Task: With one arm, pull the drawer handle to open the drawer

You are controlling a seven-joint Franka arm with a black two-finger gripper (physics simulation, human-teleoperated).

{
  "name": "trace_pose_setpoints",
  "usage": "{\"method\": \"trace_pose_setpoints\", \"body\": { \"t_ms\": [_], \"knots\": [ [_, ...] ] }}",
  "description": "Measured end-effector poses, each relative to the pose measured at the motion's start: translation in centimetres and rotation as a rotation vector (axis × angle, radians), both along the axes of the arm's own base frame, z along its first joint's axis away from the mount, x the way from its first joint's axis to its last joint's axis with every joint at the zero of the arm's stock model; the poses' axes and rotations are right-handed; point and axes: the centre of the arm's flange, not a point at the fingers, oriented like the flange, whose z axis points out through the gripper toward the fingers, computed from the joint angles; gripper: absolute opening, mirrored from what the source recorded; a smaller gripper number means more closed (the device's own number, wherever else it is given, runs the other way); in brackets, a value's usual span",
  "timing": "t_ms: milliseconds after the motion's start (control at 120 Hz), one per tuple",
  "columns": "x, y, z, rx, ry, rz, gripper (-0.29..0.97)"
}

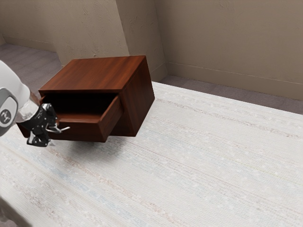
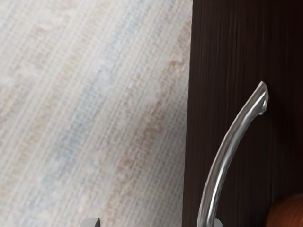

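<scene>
The drawer (image 1: 85, 130) stands partway out of the reddish-brown wooden cabinet (image 1: 104, 73) on the pale woven counter (image 1: 199, 165); the jaws sit at its front, by the curved silver handle (image 2: 232, 146), presumably placed to draw it outward; whether they are clenched on it I cannot tell

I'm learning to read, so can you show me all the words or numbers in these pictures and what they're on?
No text here can be read.
Arm: a small pale mark on its grey patch, too small to read.
Cabinet, drawer, handle and table: plain, no writing on them.
</scene>
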Motion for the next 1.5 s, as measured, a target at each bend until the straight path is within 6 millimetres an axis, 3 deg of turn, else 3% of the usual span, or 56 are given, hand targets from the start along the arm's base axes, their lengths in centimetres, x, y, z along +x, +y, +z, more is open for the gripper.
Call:
{"method": "trace_pose_setpoints", "body": {
  "t_ms": [308,742,983,1050,1117,1217,1250,1308,1400,1500],
  "knots": [
    [-1.5,-1.0,0.5,0.010,-0.017,-0.003,0.23],
    [-2.6,-0.7,0.5,0.008,-0.020,0.010,0.23],
    [-3.0,-1.1,2.0,0.032,-0.042,0.001,0.23],
    [-2.1,-2.3,5.4,0.066,-0.076,-0.035,0.23],
    [-0.8,-4.9,13.2,0.105,-0.134,-0.095,0.27],
    [0.3,-12.9,27.0,0.115,-0.208,-0.253,0.41],
    [0.0,-15.1,29.0,0.098,-0.191,-0.292,0.45],
    [0.3,-15.6,26.8,0.033,-0.064,-0.300,0.50],
    [1.7,-16.1,21.4,-0.066,0.114,-0.301,0.57],
    [2.0,-16.7,17.8,-0.120,0.230,-0.296,0.61]
  ]
}}
